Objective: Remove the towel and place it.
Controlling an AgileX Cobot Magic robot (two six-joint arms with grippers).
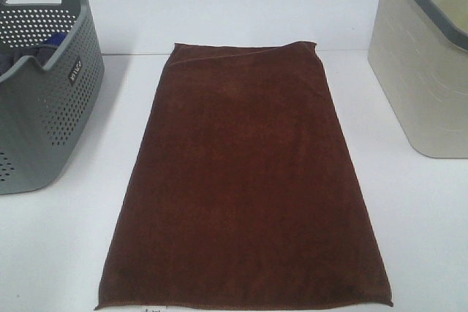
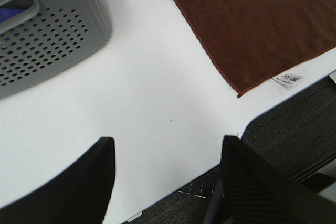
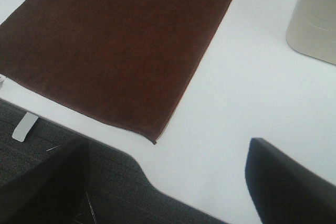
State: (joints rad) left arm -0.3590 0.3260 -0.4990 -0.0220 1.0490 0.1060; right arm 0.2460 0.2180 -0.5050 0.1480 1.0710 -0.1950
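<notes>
One towel, dark reddish-brown, lies flat and fully spread in the middle of the white surface, with its long axis running from near to far and its near hem at the near edge of the surface, where a small white label shows at one near corner. A grey perforated basket stands on the far left and a cream bin on the far right, both apart from the towel, and dark grey floor is seen under the near edge. Both tools, the left tool and the right tool, hang above the near corners with fingers spread and hold nothing.
</notes>
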